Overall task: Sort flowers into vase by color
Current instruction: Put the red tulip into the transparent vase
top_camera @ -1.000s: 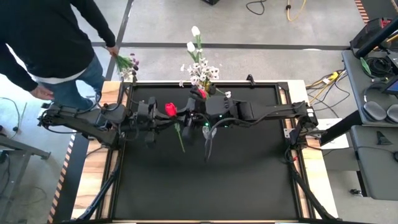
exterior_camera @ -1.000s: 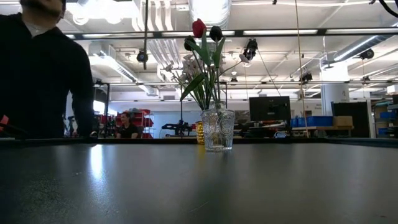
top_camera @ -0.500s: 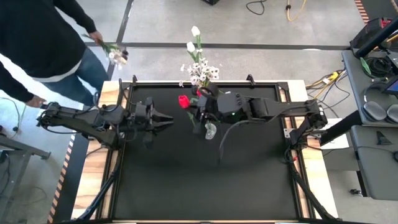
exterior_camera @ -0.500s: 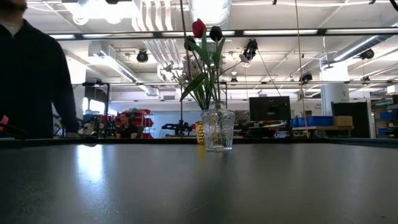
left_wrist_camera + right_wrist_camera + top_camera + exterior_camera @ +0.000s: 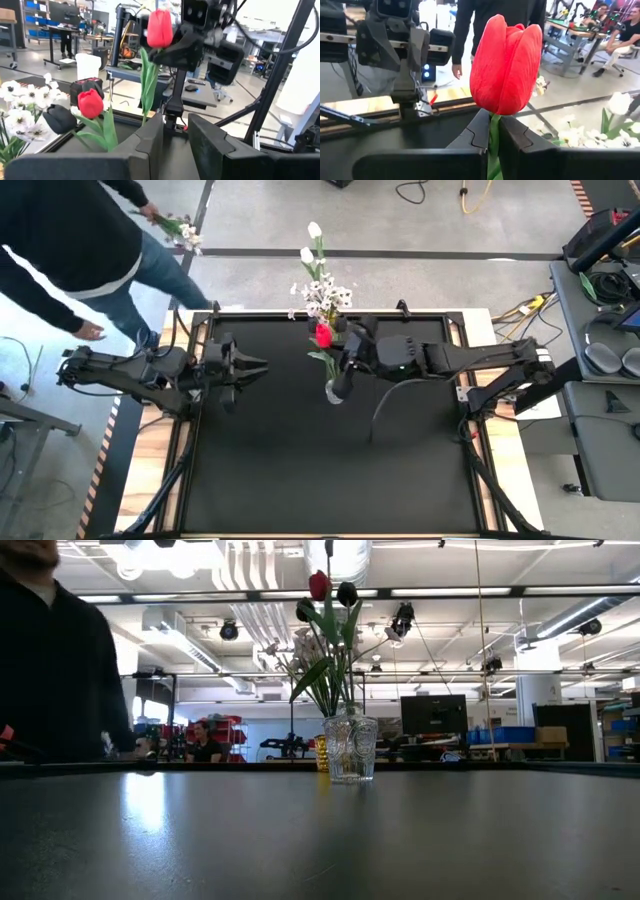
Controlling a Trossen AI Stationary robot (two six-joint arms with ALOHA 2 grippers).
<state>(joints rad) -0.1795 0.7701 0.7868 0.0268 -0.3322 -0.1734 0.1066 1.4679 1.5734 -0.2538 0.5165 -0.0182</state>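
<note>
1. A clear glass vase (image 5: 351, 748) stands in from the far edge of the black table (image 5: 300, 470), opposite the middle of that edge. It holds a red tulip (image 5: 318, 585) and a dark tulip (image 5: 346, 593); white tulips (image 5: 311, 242) and sprays of small white blossoms (image 5: 320, 295) stand in a yellow vase behind it, all upright on green stems.
2. The right gripper (image 5: 335, 345) hangs just beside the vase, over the table's far middle. Its fingers (image 5: 481, 131) are pinched on the green stem of another red tulip (image 5: 506, 64), just under the bloom; in the high view that bloom (image 5: 323, 334) sits close against the bouquet.
3. The left gripper (image 5: 258, 364) waits over the far left part of the table, well apart from the vase, its fingers (image 5: 150, 135) spread with nothing between them.
4. The near half of the table lies open, and so does the gap between the two grippers.
5. Beyond the far left corner a person (image 5: 70, 240) stands holding a small bunch of flowers (image 5: 178, 230) off the table.
6. Half a second ago the held tulip was left of the vase; it has since moved right and toward the far edge, up to the bouquet. The left gripper has drawn back slightly to the left, and the person has carried the bunch farther from the table.
</note>
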